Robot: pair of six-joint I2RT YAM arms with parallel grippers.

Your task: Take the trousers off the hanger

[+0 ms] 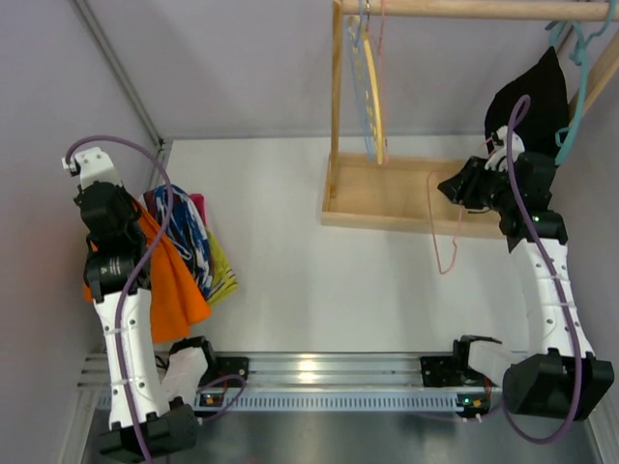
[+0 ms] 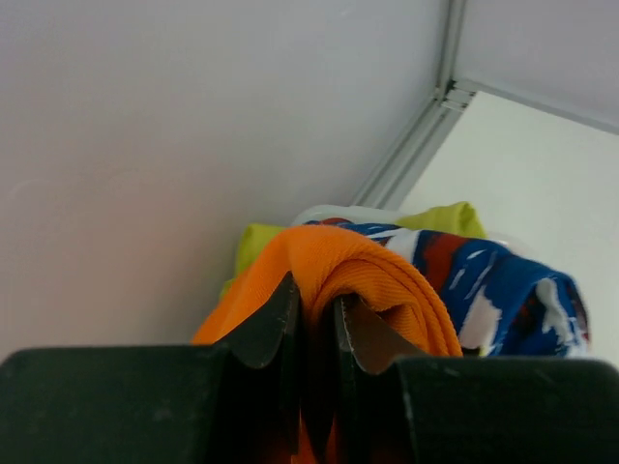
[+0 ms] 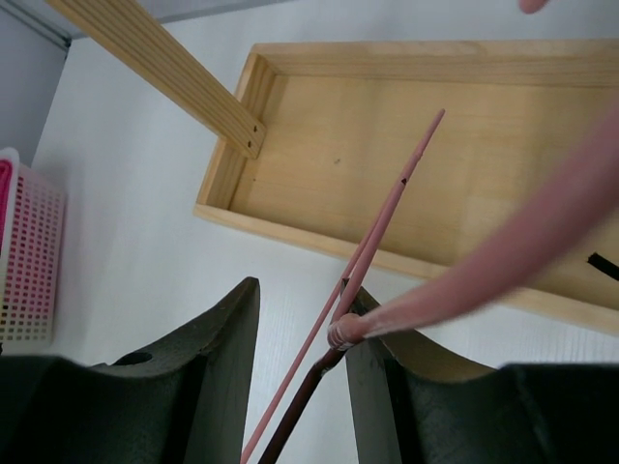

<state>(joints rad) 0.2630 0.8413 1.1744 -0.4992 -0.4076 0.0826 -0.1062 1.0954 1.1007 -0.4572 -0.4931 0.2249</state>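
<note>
**Trousers and hanger apart, one at each arm**

Orange trousers sit at the left edge of the table, bunched in a fold. The left gripper has its fingers pressed together on that fold. Under and beside them lies a heap of clothes: a blue, white and red patterned piece and a yellow-green one.

Well apart, on the right, the pink hanger is bare. Its wire runs between the fingers of the right gripper, whose jaws stand apart with a gap wider than the wire. The hanger's joint touches one finger; whether it is hooked there or only leaning is hard to tell. Below it is the wooden tray of the clothes rack. A black garment hangs on the rack behind the right arm.
</note>
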